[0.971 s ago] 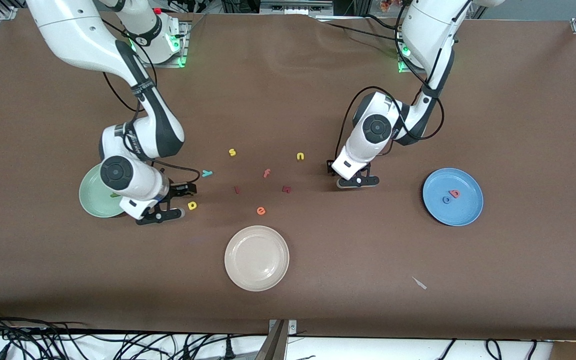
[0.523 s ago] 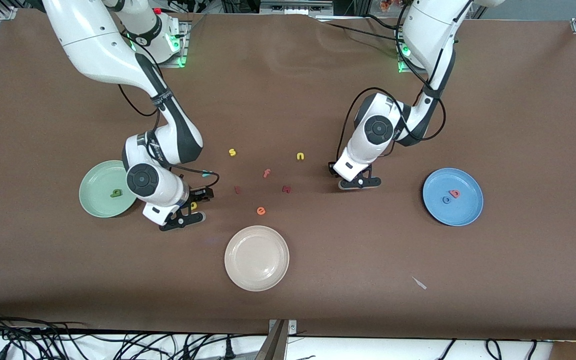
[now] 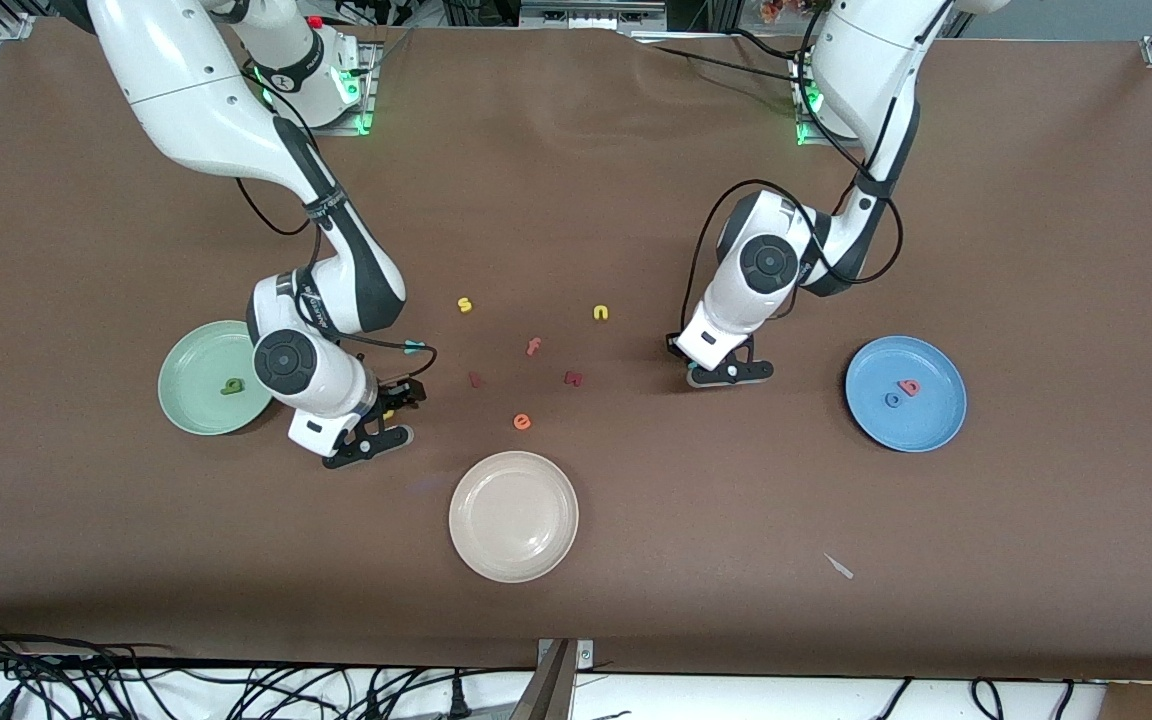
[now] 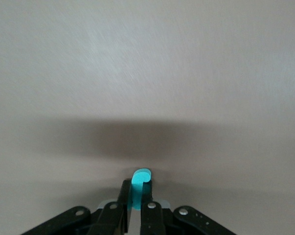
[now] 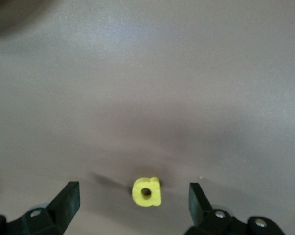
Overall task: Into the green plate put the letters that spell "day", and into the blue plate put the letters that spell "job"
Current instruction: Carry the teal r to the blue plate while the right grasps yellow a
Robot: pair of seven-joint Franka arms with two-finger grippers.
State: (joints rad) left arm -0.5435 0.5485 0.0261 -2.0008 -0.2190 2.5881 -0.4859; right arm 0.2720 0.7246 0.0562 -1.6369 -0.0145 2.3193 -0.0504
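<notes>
My left gripper is down at the table, between the scattered letters and the blue plate, and is shut on the teal j. A blue o and a salmon b lie in that plate. Beside the green plate, my right gripper is low and open, its fingers either side of the yellow a without touching it. A dark green d lies in the green plate. On the cloth just by the right wrist lies the teal y.
Loose letters lie mid-table: a yellow s, a yellow n, a salmon f, two dark red letters and an orange e. A cream-white plate sits nearer the front camera.
My right gripper moved from beside the green plate to straddle the yellow a. My left gripper closed on the teal j and shifted slightly toward the blue plate.
</notes>
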